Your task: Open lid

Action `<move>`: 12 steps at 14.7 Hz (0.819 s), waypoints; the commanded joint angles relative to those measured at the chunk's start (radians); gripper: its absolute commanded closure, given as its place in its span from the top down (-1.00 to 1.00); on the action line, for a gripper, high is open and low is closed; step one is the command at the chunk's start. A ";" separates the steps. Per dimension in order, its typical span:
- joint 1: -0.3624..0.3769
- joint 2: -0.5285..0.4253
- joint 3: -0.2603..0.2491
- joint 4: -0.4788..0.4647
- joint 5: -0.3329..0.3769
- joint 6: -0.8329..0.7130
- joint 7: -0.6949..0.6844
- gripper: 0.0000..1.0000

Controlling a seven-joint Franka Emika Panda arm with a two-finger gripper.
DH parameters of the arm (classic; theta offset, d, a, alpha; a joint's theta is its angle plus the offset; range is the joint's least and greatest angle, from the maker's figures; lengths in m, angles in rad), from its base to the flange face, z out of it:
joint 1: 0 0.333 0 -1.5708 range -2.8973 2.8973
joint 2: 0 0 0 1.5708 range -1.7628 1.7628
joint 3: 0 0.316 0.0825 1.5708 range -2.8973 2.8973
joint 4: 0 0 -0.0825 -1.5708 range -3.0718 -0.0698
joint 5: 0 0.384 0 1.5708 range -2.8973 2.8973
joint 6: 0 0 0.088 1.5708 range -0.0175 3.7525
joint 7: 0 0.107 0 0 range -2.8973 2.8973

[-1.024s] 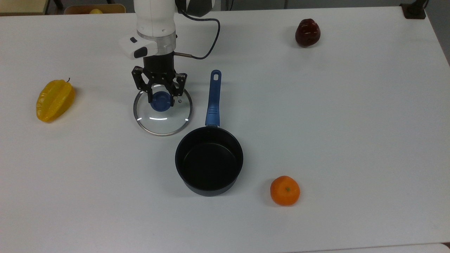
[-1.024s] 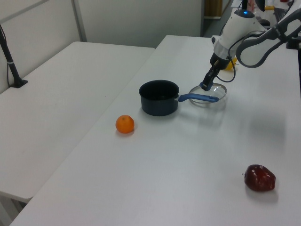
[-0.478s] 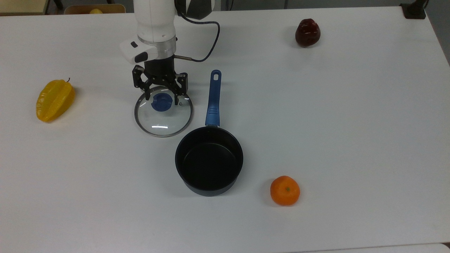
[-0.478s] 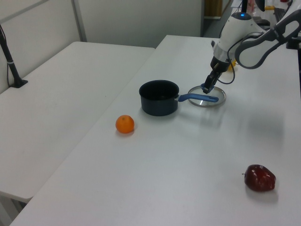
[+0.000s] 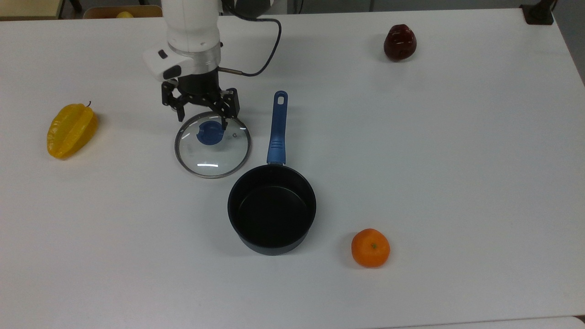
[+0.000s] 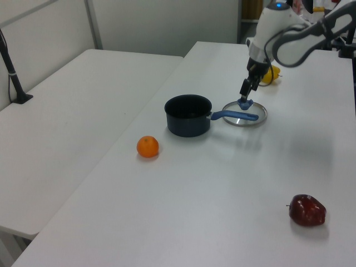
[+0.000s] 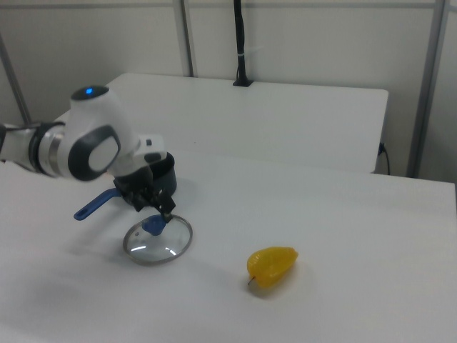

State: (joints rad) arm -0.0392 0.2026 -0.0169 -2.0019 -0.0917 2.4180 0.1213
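The clear glass lid (image 5: 212, 153) with its metal rim lies flat on the white table, to the top view's left of the black saucepan (image 5: 272, 210). Its blue knob (image 5: 210, 133) faces up. The saucepan stands uncovered, its long blue handle (image 5: 278, 128) running beside the lid. My gripper (image 5: 202, 119) hangs open just above the knob, toward the lid's far edge, with nothing between its fingers. In the left view the gripper (image 6: 245, 94) sits over the lid (image 6: 245, 115). The right view has the gripper (image 7: 153, 207) above the lid (image 7: 158, 241).
A yellow star fruit (image 5: 71, 130) lies at the top view's left. An orange (image 5: 370, 247) sits near the front, right of the saucepan. A dark red fruit (image 5: 400, 42) rests at the far right. The arm's cable (image 5: 269, 45) loops behind the gripper.
The gripper let go of the blue knob, opened wider and rose, drifting toward the top view's upper left. The lid settled flat on the table.
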 commanded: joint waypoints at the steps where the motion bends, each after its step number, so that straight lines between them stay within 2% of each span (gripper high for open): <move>1: 0.012 -0.017 0.006 0.199 -0.020 -0.320 0.020 1.00; 4: 0.059 -0.050 0.023 0.307 -0.017 -0.518 0.012 1.00; 6: 0.097 -0.103 0.023 0.334 -0.004 -0.623 0.017 1.00; 8: 0.125 -0.182 0.019 0.327 0.024 -0.707 0.011 1.00; 10: 0.136 -0.230 -0.001 0.325 0.096 -0.758 -0.009 1.00; 12: 0.163 -0.259 -0.029 0.322 0.102 -0.807 -0.043 1.00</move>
State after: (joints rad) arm 0.0850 0.0089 0.0073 -1.6503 -0.0291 1.6753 0.1243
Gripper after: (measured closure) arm 0.000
